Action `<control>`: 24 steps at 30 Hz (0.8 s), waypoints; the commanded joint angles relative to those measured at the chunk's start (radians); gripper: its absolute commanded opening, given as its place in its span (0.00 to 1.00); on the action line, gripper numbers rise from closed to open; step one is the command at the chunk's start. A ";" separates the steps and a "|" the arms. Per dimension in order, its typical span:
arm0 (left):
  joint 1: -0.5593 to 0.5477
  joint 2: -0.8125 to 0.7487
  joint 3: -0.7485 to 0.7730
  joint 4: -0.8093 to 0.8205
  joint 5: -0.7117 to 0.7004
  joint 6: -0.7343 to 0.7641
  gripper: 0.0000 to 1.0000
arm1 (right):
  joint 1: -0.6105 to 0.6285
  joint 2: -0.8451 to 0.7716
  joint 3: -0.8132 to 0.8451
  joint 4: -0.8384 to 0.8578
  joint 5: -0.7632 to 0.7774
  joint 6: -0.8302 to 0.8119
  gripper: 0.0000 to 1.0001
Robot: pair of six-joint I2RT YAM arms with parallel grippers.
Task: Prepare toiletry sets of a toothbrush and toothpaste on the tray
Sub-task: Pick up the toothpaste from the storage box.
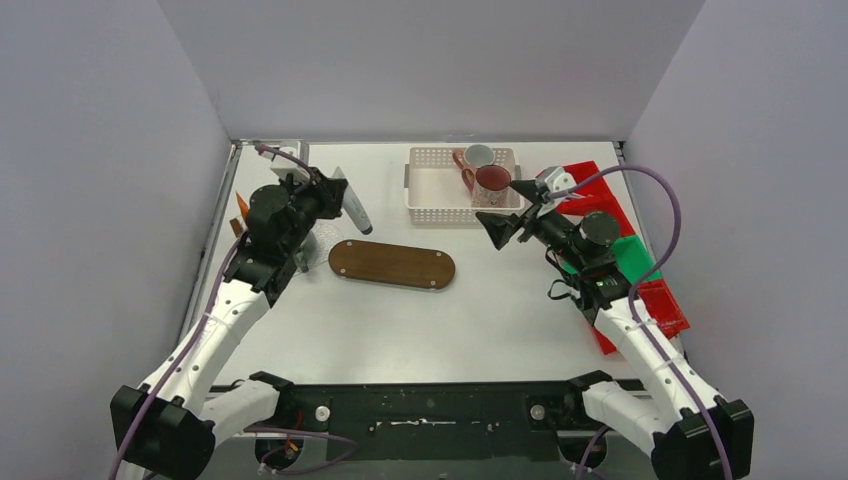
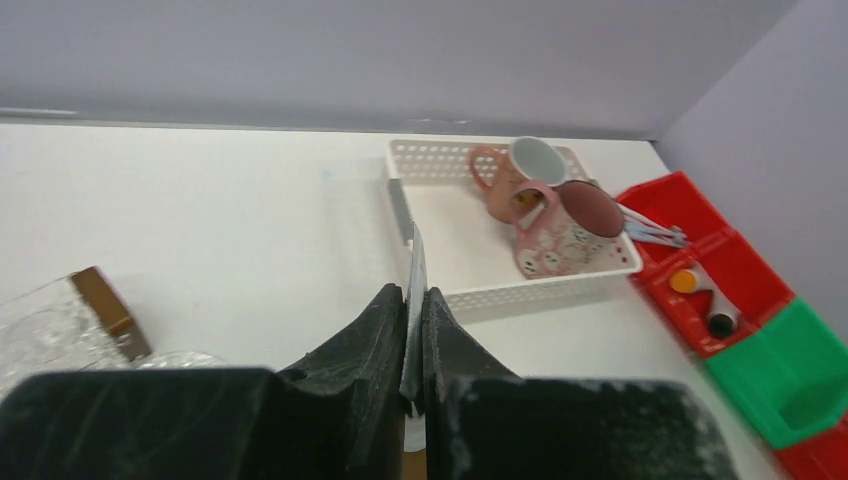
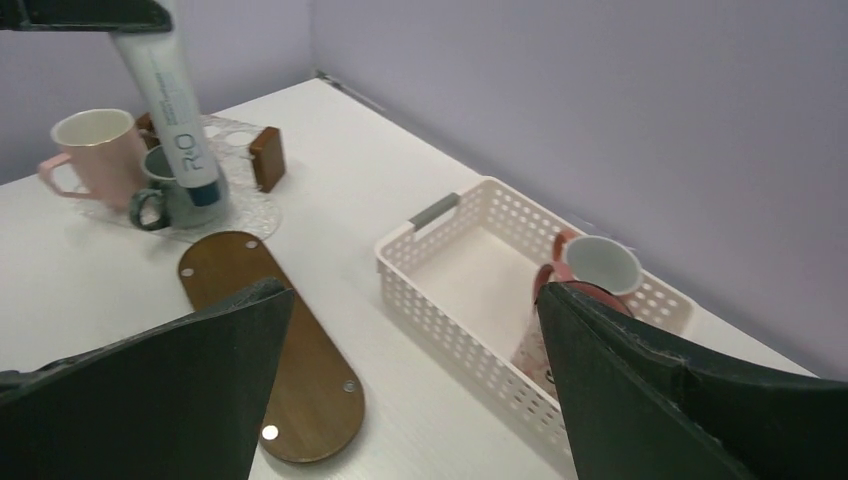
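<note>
Only the right wrist view clearly shows the pinkish-white mug (image 3: 95, 150) and dark green mug (image 3: 165, 200), mostly hidden from above by the left arm (image 1: 225, 305). The left tool (image 2: 414, 300) pinches the tube (image 3: 165, 90) over them. The right tool (image 3: 412, 295) is spread near the basket (image 3: 450, 330) holding the maroon mug (image 2: 575, 235).

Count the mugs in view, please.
4. The pink-handled mug and maroon mug are in the white basket; the pinkish mug and dark green mug are on the clear tray. Others may be hidden.

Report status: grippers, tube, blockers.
Left gripper shut on toothpaste tube, by dark green mug. Right gripper open, empty, near basket. No blocker seen.
</note>
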 commanded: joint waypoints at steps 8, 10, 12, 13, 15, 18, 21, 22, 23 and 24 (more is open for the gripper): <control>0.115 0.017 0.093 0.028 -0.229 0.135 0.00 | -0.021 -0.270 -0.093 -0.159 0.479 -0.147 1.00; 0.129 0.029 0.094 0.047 -0.264 0.150 0.00 | -0.022 -0.312 -0.119 -0.170 0.549 -0.163 1.00; 0.145 0.044 0.094 0.073 -0.295 0.165 0.00 | -0.022 -0.355 -0.148 -0.172 0.621 -0.171 1.00; 0.156 0.050 0.094 0.084 -0.309 0.169 0.00 | -0.021 -0.376 -0.162 -0.171 0.658 -0.177 1.00; 0.179 0.066 0.095 0.107 -0.328 0.173 0.00 | -0.023 -0.412 -0.199 -0.157 0.711 -0.194 1.00; 0.210 0.092 0.093 0.142 -0.354 0.183 0.00 | -0.023 -0.460 -0.263 -0.109 0.775 -0.205 1.00; 0.242 0.119 0.086 0.176 -0.373 0.187 0.00 | -0.023 -0.490 -0.309 -0.065 0.808 -0.210 1.00; 0.251 0.129 0.083 0.192 -0.378 0.187 0.00 | -0.024 -0.497 -0.319 -0.049 0.812 -0.211 1.00; 0.261 0.138 0.080 0.205 -0.382 0.185 0.00 | -0.024 -0.505 -0.327 -0.042 0.816 -0.212 1.00; 0.270 0.147 0.076 0.220 -0.385 0.184 0.00 | -0.024 -0.512 -0.335 -0.033 0.819 -0.211 1.00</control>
